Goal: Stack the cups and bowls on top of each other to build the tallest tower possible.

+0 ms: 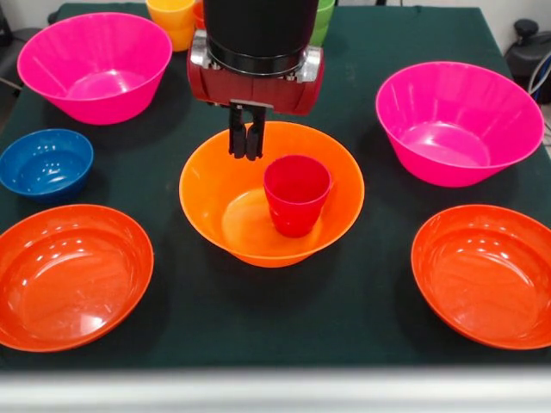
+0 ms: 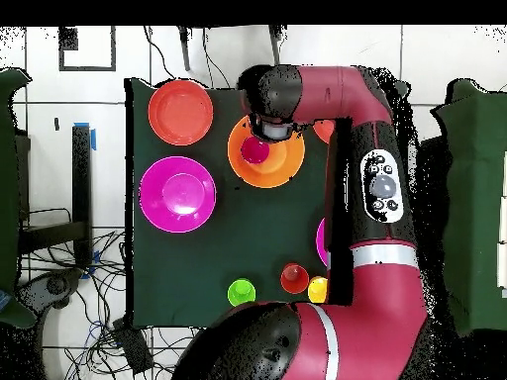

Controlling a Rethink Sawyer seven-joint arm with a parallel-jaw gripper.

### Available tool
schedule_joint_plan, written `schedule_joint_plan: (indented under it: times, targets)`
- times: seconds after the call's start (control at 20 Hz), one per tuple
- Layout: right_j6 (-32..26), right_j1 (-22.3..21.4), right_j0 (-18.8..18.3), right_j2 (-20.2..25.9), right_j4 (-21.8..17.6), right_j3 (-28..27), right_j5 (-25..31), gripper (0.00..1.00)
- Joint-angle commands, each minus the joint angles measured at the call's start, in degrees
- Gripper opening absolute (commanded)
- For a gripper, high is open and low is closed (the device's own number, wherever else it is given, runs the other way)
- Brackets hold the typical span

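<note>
The large orange bowl (image 1: 271, 194) sits mid-table with the red cup (image 1: 296, 194) upright inside it. The gripper (image 1: 245, 142) hangs over the bowl's far rim, fingers drawn narrow, holding nothing, just beside the cup. Pink bowls (image 1: 95, 64) (image 1: 459, 120) flank it behind; red-orange bowls (image 1: 71, 275) (image 1: 486, 274) flank it in front. The blue bowl (image 1: 46, 162) lies at one side. The arm (image 2: 371, 178) hides part of the table beyond the orange bowl.

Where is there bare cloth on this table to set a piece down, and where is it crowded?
Bare cloth lies along the near edge, between the two shallow red-orange bowls, in front of the orange bowl holding the red cup. Narrower gaps flank that bowl. The far edge is crowded: pink bowls, cups, and the tool.
</note>
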Motion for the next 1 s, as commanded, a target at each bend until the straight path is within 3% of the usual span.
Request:
schedule_joint_plan:
  times: [0.05,0.1,0.15,1.0]
  targets:
    - [-10.0,2.9,-0.6,2.5,-0.7,3.4,-2.5,0.00]
    - [-9.8,3.1,-0.7,2.6,0.0,3.5,-1.3,0.00]
    - [-9.0,3.3,-0.9,2.6,0.3,3.4,-2.4,1.00]
    - [-5.7,2.6,-1.9,2.4,2.4,7.1,-7.0,1.00]
